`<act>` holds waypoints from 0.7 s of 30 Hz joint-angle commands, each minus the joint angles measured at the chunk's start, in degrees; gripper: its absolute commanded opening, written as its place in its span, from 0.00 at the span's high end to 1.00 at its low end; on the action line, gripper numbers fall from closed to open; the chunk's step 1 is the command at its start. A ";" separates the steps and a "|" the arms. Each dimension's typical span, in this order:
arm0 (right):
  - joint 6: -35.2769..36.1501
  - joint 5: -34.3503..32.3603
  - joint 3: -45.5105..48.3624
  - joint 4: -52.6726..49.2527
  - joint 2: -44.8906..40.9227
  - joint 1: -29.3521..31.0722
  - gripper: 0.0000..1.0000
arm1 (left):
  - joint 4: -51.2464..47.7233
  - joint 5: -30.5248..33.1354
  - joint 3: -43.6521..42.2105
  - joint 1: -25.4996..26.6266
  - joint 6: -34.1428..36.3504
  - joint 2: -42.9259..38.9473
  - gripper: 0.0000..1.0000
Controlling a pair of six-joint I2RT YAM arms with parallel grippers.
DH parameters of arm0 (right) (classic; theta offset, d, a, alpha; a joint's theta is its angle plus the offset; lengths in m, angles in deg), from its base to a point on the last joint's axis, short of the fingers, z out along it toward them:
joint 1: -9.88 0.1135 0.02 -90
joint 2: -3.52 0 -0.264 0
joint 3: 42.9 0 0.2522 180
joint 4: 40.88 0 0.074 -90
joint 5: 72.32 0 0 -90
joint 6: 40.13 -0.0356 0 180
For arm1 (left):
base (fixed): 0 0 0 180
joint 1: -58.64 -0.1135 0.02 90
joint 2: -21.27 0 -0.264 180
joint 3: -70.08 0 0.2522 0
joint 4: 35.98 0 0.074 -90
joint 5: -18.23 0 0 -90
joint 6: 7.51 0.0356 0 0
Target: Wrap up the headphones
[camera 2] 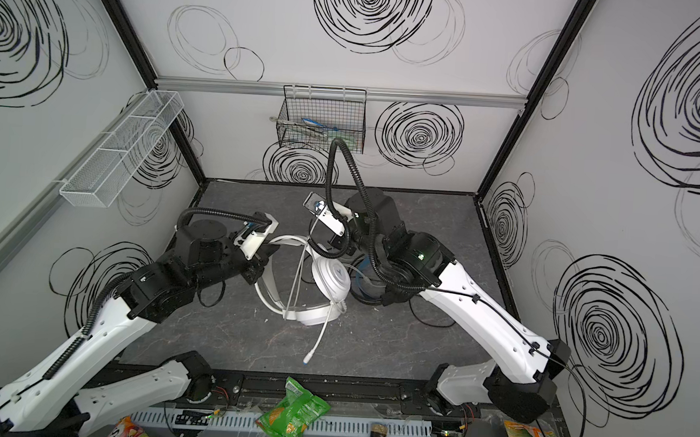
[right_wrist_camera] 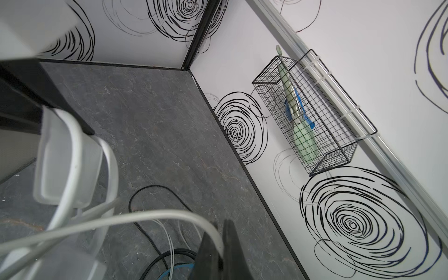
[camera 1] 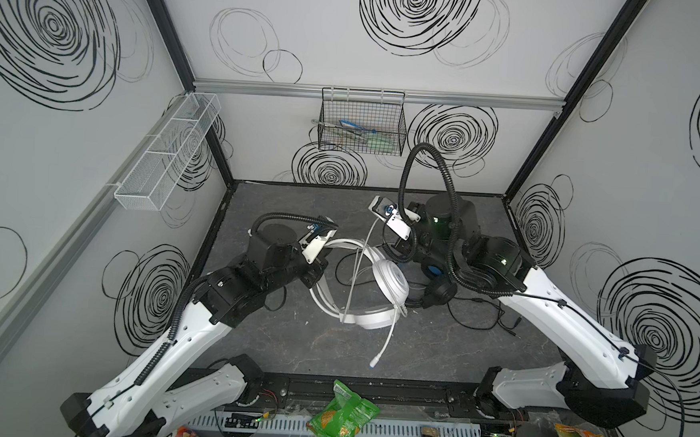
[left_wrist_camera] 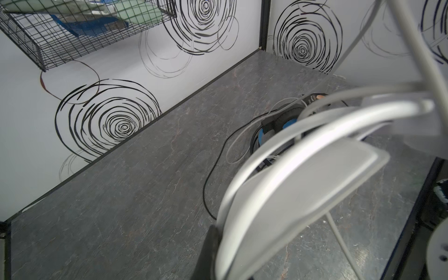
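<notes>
Centrally, white headset near the middle of the dark grey table, earcups toward the right arm, headband arching toward the left arm, boom mic pointing at the table's near edge. Left gripper closed tight on the headband, with one black finger visible against it in the left wrist view. Right gripper pinched shut on the white cable, the strand drawn up off the table from headset to jaws. Black headset with blue accents on the table just beside the white one, partly hidden under the right arm, touched by neither gripper; black cable loose on the table near it. On the back wall, black wire basket; on the left wall, white mesh basket.
</notes>
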 commanded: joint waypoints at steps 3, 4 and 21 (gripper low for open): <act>-3.42 2.55 2.53 6.40 -1.32 -2.05 0.94 | 2.73 -5.24 4.25 1.81 -2.84 -1.06 1.00; -3.83 3.15 2.96 6.72 -1.40 -2.45 0.94 | 2.63 -5.47 4.60 2.02 -3.14 -1.11 1.00; -17.87 21.60 23.29 30.34 -10.89 -7.46 0.74 | 3.10 -5.20 18.26 3.49 -9.15 0.93 1.00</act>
